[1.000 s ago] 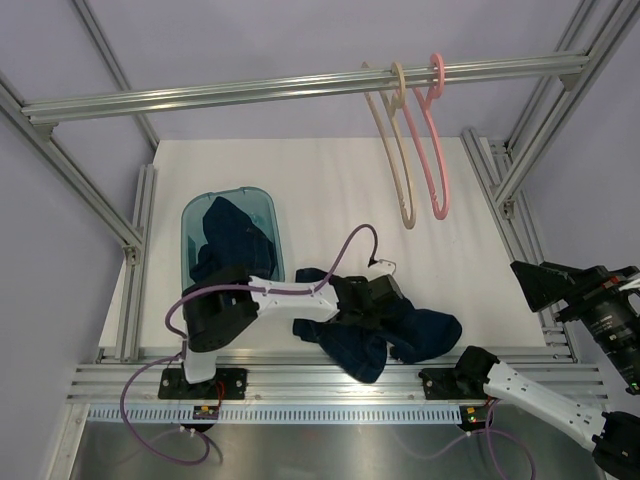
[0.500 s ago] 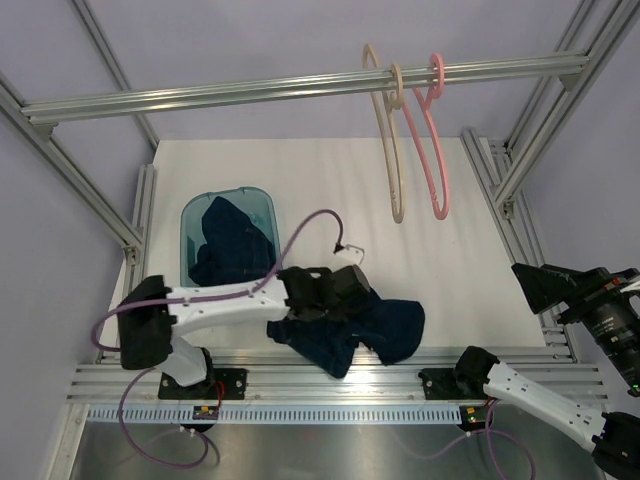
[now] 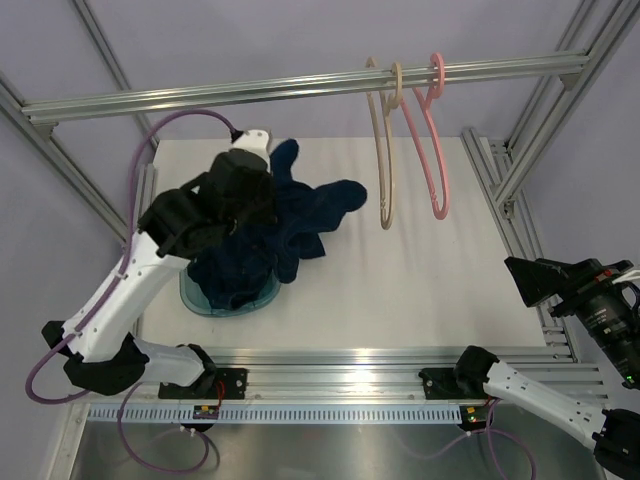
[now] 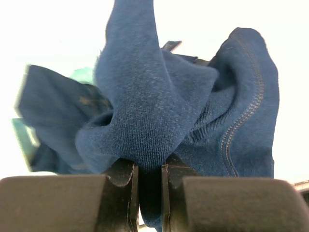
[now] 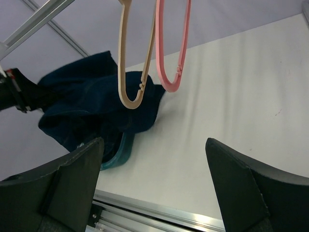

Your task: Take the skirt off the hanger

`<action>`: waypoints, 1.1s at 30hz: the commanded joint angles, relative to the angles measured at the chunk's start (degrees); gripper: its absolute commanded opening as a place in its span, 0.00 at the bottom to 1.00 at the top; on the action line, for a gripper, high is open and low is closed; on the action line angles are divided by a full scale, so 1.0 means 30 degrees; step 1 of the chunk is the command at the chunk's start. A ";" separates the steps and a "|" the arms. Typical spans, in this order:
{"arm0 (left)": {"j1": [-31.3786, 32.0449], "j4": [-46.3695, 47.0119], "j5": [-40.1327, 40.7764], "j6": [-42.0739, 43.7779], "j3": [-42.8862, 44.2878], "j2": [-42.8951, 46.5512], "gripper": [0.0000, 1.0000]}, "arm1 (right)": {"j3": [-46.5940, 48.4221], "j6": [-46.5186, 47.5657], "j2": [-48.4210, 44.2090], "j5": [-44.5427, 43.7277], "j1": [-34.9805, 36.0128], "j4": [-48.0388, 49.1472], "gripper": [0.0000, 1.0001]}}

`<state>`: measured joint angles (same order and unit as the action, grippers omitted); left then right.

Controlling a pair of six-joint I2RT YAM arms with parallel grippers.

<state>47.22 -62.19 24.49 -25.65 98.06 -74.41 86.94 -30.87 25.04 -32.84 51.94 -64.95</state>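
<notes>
We see the left gripper (image 4: 148, 170) clamped on a fold of the blue skirt (image 3: 300, 215), bunched upper left of the overhead view, seemingly just above the teal bin (image 3: 225, 310) and left of the bare beige hanger (image 5: 129, 105), the right gripper (image 5: 154, 145) gaping empty far right.

Two hangers (image 5: 130, 106) (image 5: 169, 89), two blue garments, one teal bin (image 3: 216, 308).

White table (image 3: 400, 270), teal bin (image 3: 203, 305)
</notes>
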 commanded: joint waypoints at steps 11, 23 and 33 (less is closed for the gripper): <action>-0.5075 -0.0630 0.0333 0.4536 0.9238 -0.1271 0.00 | -0.0385 0.0330 0.1000 0.0282 -0.0088 0.1229 0.94; -0.7947 -0.0040 -0.0838 0.3980 0.5344 0.2272 0.00 | -0.1029 0.0506 0.1439 0.0780 -0.0088 0.2166 0.94; -0.9290 0.3530 -0.2271 0.2575 -0.4847 0.5497 0.00 | -0.1645 -0.0109 0.1263 0.1396 -0.0088 0.2402 0.94</action>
<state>21.30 -61.30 21.30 -15.79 90.00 -57.95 81.87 -30.55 28.10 -30.04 51.94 -60.03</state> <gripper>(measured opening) 0.137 0.935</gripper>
